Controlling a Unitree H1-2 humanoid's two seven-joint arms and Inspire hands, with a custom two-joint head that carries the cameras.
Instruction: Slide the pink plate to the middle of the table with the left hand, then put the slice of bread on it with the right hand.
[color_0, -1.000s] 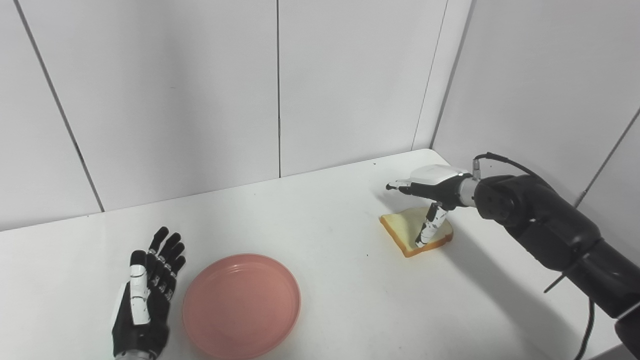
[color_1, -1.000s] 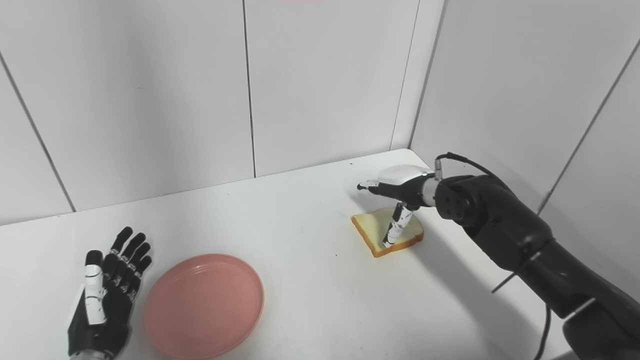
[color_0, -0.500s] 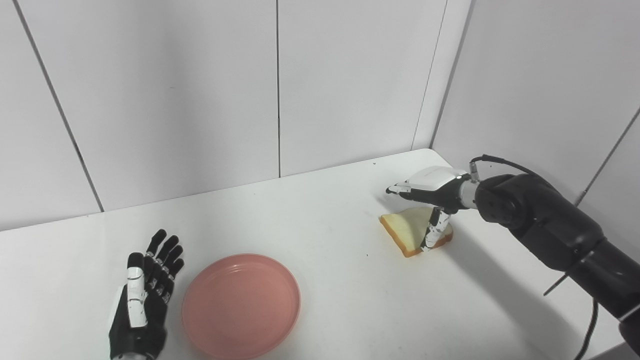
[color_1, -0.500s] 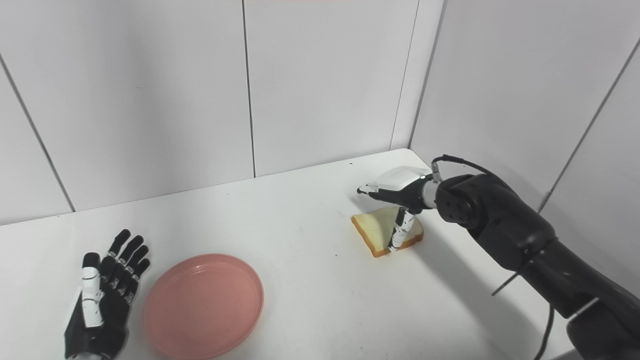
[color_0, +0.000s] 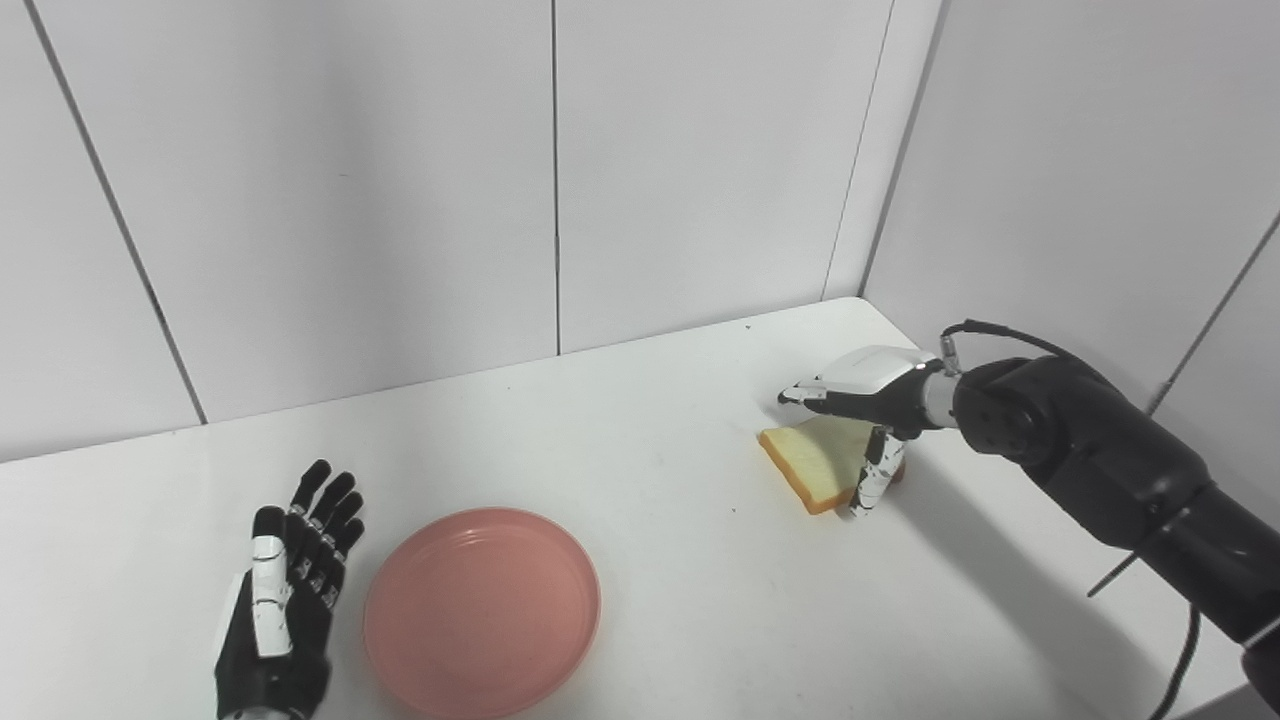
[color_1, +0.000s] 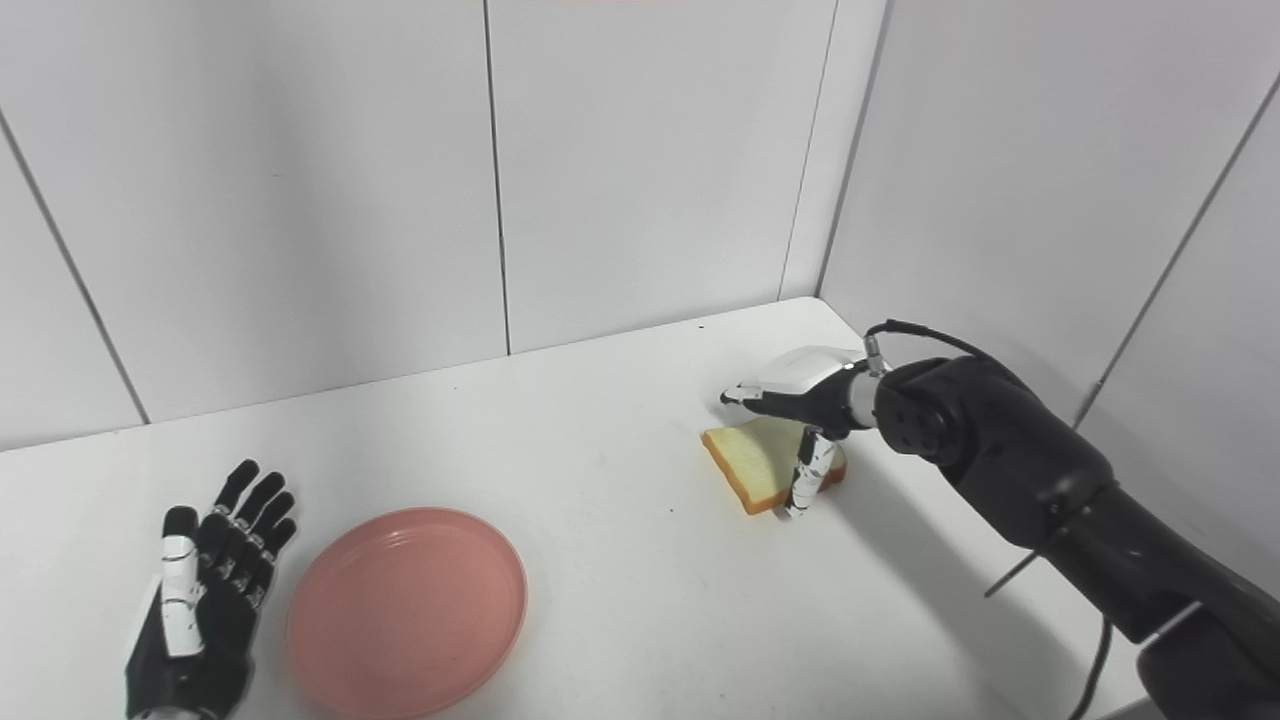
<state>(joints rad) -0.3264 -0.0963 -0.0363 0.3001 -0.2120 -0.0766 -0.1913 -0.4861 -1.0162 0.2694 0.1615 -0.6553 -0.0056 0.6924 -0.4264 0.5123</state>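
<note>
Right hand (color_0: 862, 400) over the bread (color_0: 818, 462), far right of the table (color_0: 660, 620). Palm faces down, fingers (color_0: 800, 394) stretched leftward above the slice, thumb (color_0: 870, 482) pointing down past the slice's near right edge, tip at or close to the tabletop. Not a closed grasp: fingers and thumb are spread, and the bread lies flat on the table. Whether the thumb touches the crust cannot be told from either view. I read it as an open hand bracketing the slice, about to pinch.

Bread: one slice, crust edge toward the camera, well apart from the plate (color_0: 482, 612).

Left hand (color_0: 285, 600) is held open, palm up, fingers spread and pointing away, holding nothing. It sits just beside the plate's left rim, a narrow gap between them as far as I can see.

Plate: pink, empty, near the front edge, left of the table's centre line.

Progress, judged from the layout: the plate sits left of centre in both views, so I cannot say whether the slide counts as done. The left hand is off it and the right is at the bread, which suggests the second step is in hand. Left to do: close on the slice, lift, carry it left, set it on the plate.
</note>
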